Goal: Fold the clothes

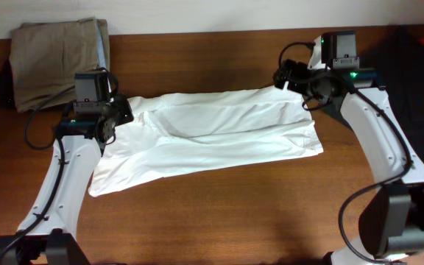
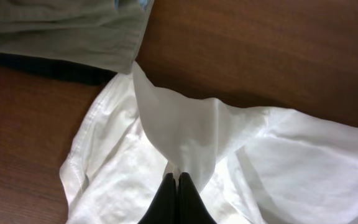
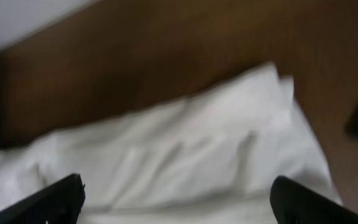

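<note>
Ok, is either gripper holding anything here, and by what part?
The left gripper pinches a raised fold of the white T-shirt near one end. The right gripper is open, empty.

No legible text or labels anywhere.

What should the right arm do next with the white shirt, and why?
Probably lower the right gripper and close it on the T-shirt: its jaws stand open over the cloth, while the left gripper pinches a raised fold.

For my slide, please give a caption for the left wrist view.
Left gripper shut on a raised fold of the white T-shirt, khaki trousers behind.
</note>
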{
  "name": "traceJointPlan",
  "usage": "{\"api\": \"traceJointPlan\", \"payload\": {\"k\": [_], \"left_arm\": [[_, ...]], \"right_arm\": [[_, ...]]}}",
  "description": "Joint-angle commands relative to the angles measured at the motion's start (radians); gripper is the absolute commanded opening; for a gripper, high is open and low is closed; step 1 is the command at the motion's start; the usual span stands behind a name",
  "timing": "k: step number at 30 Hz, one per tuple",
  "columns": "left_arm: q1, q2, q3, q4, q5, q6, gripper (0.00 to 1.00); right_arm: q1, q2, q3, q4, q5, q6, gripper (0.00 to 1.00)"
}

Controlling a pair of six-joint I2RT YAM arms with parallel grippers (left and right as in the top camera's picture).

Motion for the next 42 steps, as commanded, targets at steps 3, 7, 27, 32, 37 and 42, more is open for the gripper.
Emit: {"api": "traceJointPlan", "payload": {"k": [3,7,27,32,37,42], "left_arm": [[0.006,0.000,-0.001,-0.003,0.010,-0.019,0.00],[0.006,0.000,-0.001,-0.005,0.010,-0.019,0.00],[0.006,0.069,-0.001,-0.001,0.010,-0.020,0.00],[0.006,0.069,-0.001,0.012,0.011,-0.020,0.00],[0.006,-0.043,0.005,0.063,0.071,-0.019,0.00],[0.006,-0.180,0.005,0.012,0.025,-0.019,0.00]], "right_arm": [[-0.076,0.160,0.004,0.109,0.051,0.102,0.99],[-0.102,0.275,0.004,0.161,-0.006,0.126,0.93],[-0.101,0.383,0.003,0.161,-0.001,0.152,0.33],[-0.102,0.383,0.003,0.163,0.017,0.162,0.04],[-0.158,0.326,0.011,0.106,-0.031,0.208,0.04],[-0.187,0.266,0.011,0.044,-0.032,0.174,0.04]]}}
